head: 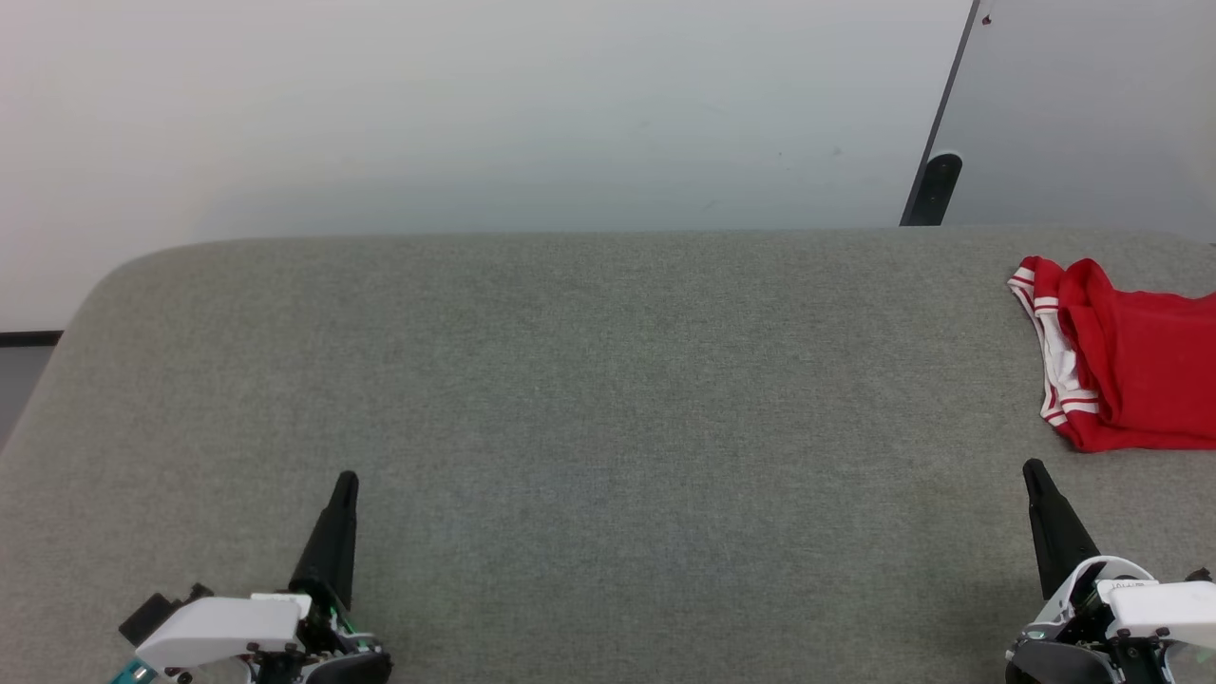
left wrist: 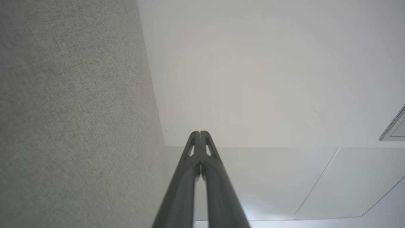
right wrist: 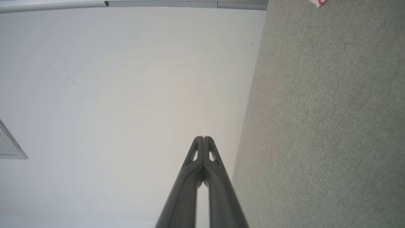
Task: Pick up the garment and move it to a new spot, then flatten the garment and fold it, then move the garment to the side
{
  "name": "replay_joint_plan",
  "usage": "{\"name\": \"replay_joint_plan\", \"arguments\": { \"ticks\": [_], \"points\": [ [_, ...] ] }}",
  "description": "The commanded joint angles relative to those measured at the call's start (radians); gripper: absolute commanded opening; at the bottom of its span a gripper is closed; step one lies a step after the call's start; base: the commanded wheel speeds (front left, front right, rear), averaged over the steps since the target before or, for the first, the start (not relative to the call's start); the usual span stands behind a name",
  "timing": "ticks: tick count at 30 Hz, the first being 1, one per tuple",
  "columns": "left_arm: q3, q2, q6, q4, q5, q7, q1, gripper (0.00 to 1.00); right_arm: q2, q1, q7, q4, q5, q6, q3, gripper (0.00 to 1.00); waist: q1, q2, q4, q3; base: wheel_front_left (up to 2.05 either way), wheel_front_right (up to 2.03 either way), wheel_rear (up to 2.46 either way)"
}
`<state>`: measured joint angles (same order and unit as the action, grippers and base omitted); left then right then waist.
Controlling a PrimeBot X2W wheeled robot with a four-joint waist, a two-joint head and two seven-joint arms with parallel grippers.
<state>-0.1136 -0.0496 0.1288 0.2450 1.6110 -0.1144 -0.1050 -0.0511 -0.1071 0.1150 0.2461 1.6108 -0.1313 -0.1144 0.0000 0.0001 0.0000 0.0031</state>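
The red garment lies folded at the far right of the grey fabric surface, its white sleeve end with red-and-white stripe trim facing left; its right part runs off the head view. A sliver of that trim peeks in at the top of the right wrist view. My left gripper rests shut and empty at the lower left, its fingertips pressed together. My right gripper sits shut and empty at the lower right, just below the garment's near edge and apart from it.
Behind the surface stands a pale wall. A grey panel with a dark edge strip leans at the back right. The surface's rounded far-left corner drops off toward a dark floor edge.
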Motion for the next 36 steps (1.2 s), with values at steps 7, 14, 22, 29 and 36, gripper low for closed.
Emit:
{"name": "replay_joint_plan", "arguments": {
  "ticks": [7,14,22,29,36],
  "points": [
    [-0.002,0.001,0.004,0.001,0.003,-0.003,-0.009,0.0,0.003,-0.004,0.002,-0.003,0.004,0.001,-0.001,0.0,0.0,-0.0001,0.0,0.0,0.0,0.0,0.0],
    [-0.002,0.001,0.004,0.001,0.003,-0.003,-0.009,0.0,0.003,-0.004,0.002,-0.003,0.004,0.001,-0.001,0.0,0.0,-0.0001,0.0,0.0,0.0,0.0,0.0],
    [-0.002,0.001,0.004,0.001,0.003,-0.003,-0.009,0.0,0.003,-0.004,0.002,-0.003,0.004,0.001,0.0,0.0,0.0,-0.0001,0.0,0.0,0.0,0.0,0.0],
    [-0.002,0.001,0.004,0.001,0.003,-0.003,-0.009,0.0,0.003,-0.004,0.002,-0.003,0.004,0.001,0.0,0.0,0.0,-0.0001,0.0,0.0,0.0,0.0,0.0],
    [-0.002,0.001,0.004,0.001,0.003,-0.003,-0.009,0.0,0.003,-0.004,0.002,-0.003,0.004,0.001,0.0,0.0,0.0,-0.0001,0.0,0.0,0.0,0.0,0.0]
  ]
}}
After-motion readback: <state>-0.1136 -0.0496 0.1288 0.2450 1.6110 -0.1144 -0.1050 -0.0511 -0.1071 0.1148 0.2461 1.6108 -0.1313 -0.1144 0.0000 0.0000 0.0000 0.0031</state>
